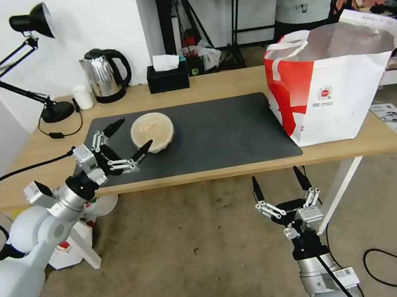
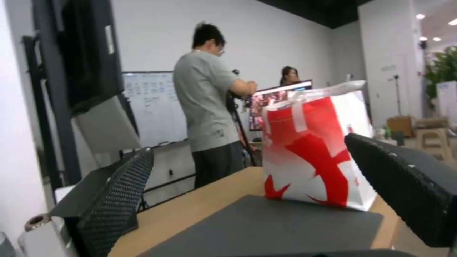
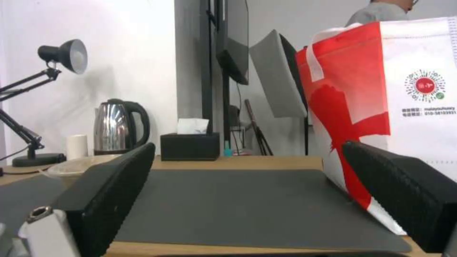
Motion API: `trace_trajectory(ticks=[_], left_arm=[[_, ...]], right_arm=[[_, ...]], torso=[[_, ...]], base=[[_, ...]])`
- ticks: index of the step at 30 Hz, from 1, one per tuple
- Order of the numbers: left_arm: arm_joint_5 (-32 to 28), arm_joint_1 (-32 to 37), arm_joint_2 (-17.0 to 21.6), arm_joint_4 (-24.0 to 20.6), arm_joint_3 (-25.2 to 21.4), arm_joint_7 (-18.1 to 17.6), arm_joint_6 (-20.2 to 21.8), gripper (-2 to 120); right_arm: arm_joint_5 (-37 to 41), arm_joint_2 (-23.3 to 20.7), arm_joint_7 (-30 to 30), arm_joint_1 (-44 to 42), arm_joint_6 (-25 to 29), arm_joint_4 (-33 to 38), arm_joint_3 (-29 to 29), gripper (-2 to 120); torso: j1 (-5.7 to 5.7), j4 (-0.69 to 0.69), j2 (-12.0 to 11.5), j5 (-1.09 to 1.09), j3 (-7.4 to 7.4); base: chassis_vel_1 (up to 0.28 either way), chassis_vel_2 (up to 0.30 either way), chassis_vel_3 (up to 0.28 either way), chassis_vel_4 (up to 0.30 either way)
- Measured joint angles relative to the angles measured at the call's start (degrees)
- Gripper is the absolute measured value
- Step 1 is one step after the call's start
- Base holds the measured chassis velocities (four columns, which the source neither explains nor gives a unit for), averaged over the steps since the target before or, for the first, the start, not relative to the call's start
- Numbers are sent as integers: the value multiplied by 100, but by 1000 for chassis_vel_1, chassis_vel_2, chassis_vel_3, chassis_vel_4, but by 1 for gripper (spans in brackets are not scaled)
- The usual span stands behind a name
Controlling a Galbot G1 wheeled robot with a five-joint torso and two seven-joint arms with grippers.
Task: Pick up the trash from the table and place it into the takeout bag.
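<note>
A beige clear-lidded bowl [image 1: 152, 131] [image 3: 76, 166] sits on the left part of the dark grey mat [image 1: 216, 135] on the light-wood table [image 1: 199, 88]. My left gripper [image 1: 134, 136] [image 2: 247, 150] is open just left of the bowl, its two fingertips level with the bowl's near and far left rim, holding nothing. The white takeout bag [image 1: 333, 82] [image 2: 319, 153] [image 3: 405, 107] with a red side panel stands open at the table's right end. My right gripper [image 1: 278, 181] [image 3: 247, 146] is held open in front of and above the table's front edge, empty.
Along the table's back edge stand a black desk lamp [image 1: 40, 68], a steel kettle [image 1: 105, 75], a small white cup [image 1: 83, 96] and a black tissue box [image 1: 167, 75]. A person stands behind the bag. Cables lie on the floor at the right.
</note>
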Motion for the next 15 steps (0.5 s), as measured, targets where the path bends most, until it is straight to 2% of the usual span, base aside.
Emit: trace_trajectory(ticks=[2, 6, 12, 15], left_arm=[[-134, -15, -40, 45, 44, -201, 75, 100], [-278, -81, -54, 56, 156, -350, 123, 100], [-336, -105, 51, 50, 210, -367, 152, 100], [-8, -145, 87, 63, 175, -325, 114, 100]], right_arm=[[0, 0, 0, 0, 0, 0, 0, 100], [0, 0, 0, 0, 0, 0, 0, 100], [0, 0, 0, 0, 0, 0, 0, 100], [0, 0, 0, 0, 0, 0, 0, 100]], torso=[[0, 0, 0, 0, 0], [0, -1, 0, 0, 0], [0, 0, 0, 0, 0], [0, -1, 0, 0, 0]], base=[[0, 0, 0, 0], [0, 0, 0, 0], [0, 0, 0, 0], [0, 0, 0, 0]])
